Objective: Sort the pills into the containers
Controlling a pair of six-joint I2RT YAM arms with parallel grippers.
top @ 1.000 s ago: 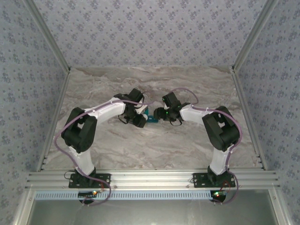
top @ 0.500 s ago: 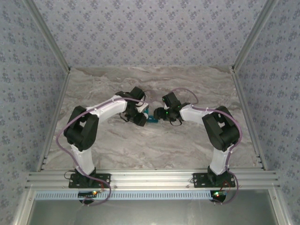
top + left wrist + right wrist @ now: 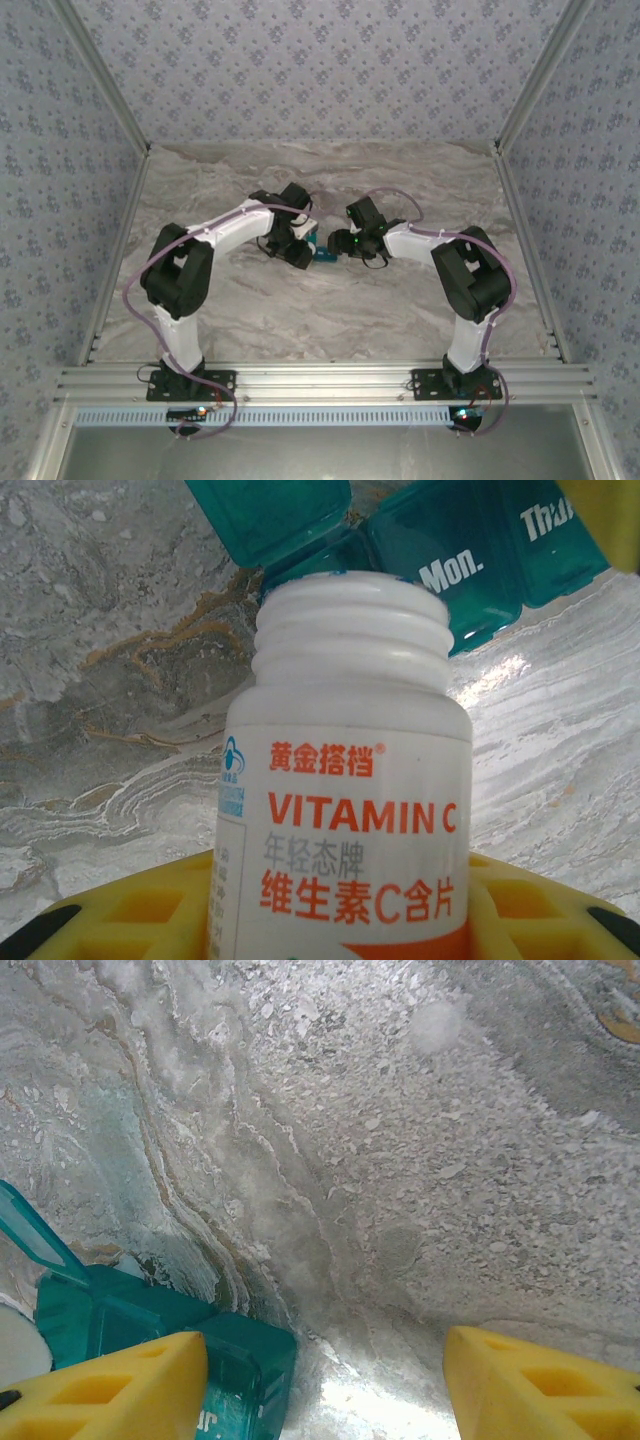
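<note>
My left gripper [image 3: 340, 925] is shut on a white Vitamin C bottle [image 3: 345, 780] with orange lettering. The bottle has no cap, and its threaded mouth tilts toward the teal pill box [image 3: 470, 550], the containers. One lid [image 3: 270, 515] of the box stands open; closed lids read "Mon." and "Thu". In the top view the left gripper [image 3: 298, 246] and right gripper [image 3: 337, 243] flank the pill box [image 3: 323, 256] at mid-table. My right gripper [image 3: 325, 1385] is open, one yellow finger [image 3: 110, 1390] over the end of the box [image 3: 150, 1320], the other [image 3: 545, 1385] apart over bare table. The pills are hidden.
The marble-patterned table [image 3: 330, 310] stretches around the arms. Patterned walls and metal frame rails [image 3: 110, 250] close it in at the back and both sides. The open lid [image 3: 35, 1235] shows at the left of the right wrist view.
The left arm has shifted slightly to the right, bringing the bottle a little closer to the pill box. The right arm has not moved.
</note>
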